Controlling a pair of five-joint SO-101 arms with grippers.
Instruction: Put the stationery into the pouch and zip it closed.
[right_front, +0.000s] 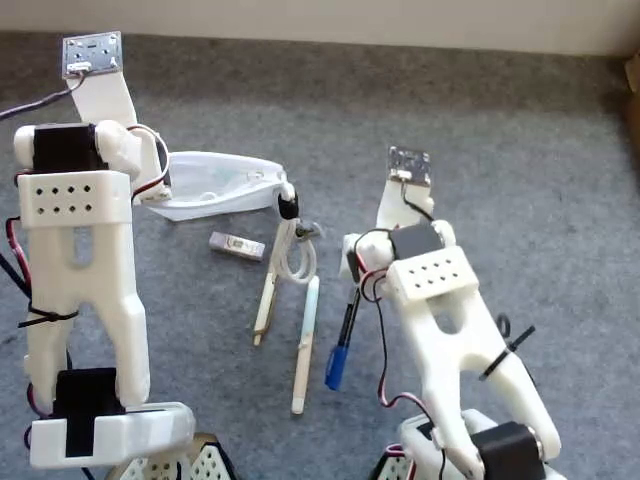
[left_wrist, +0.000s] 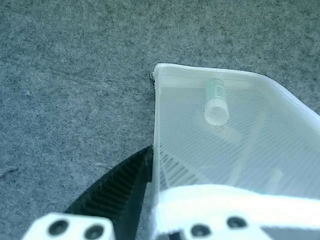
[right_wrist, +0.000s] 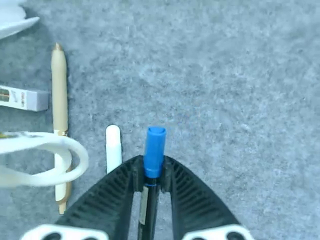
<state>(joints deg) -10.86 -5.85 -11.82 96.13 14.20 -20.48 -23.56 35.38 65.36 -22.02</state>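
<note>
- Right claw (right_wrist: 152, 170): pinched the blue-capped pen (right_wrist: 155, 142) just behind its cap, a little above the desk (right_wrist: 240, 75), beside the white pen (right_wrist: 113, 145).
- Left claw (left_wrist: 151, 170): clamped on the pouch (left_wrist: 235, 135) edge; the pouch lay well apart from the held pen.
- Risk: the pen might swivel in that narrow grip and catch the pouch rim, missing the opening.

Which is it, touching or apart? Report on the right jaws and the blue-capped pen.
Touching. The right wrist view shows the blue-capped pen pinched between the right jaws, both inner faces against it.
</note>
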